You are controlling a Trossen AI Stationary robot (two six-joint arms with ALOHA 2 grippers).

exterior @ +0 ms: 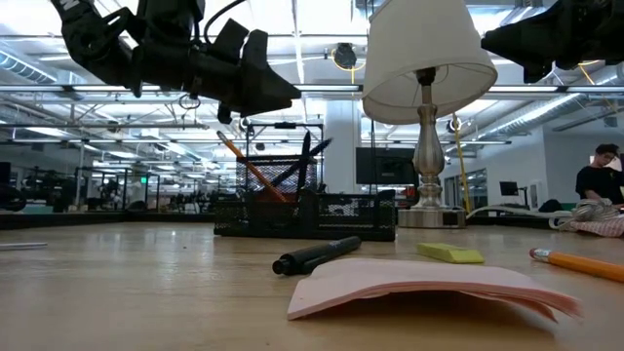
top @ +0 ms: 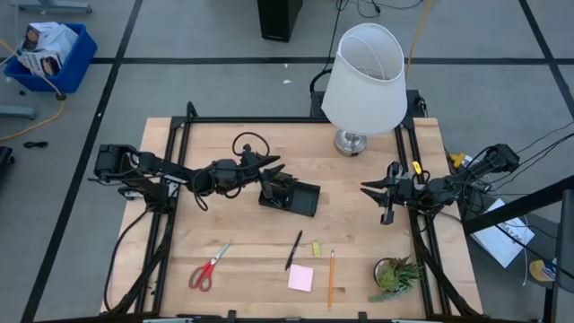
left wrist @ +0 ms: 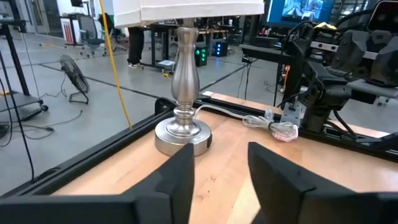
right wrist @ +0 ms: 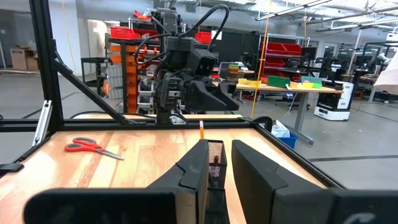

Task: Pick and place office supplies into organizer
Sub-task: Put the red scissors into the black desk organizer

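A small black wire-mesh organizer [top: 291, 195] with several compartments is seen near the middle of the pale wooden table [top: 224, 233], and all places below are given relative to it. In its taller section an orange pencil [exterior: 252, 167] and a thin dark pen [exterior: 306, 156] are stood at a slant (the lower trays cannot be made out). Just above the organizer, on its left, the left gripper [top: 273, 165] is held with its matte black fingers parted and nothing between them. Well to the right, the right gripper [top: 366, 188] is hung over the table with a narrow gap between its fingers, nothing being pinched. In front of the organizer a slim black pen [top: 293, 250] is laid on the wood, with a small yellow-green eraser [top: 316, 248] just beside it, a second orange pencil [top: 331, 279] farther right, and a flat pink square sticky-note pad [top: 300, 277] nearest the front edge. Red-handled metal scissors [top: 207, 268] are laid to the front left. A silver-based lamp with a white fabric shade [top: 363, 81] is stood behind and to the right.
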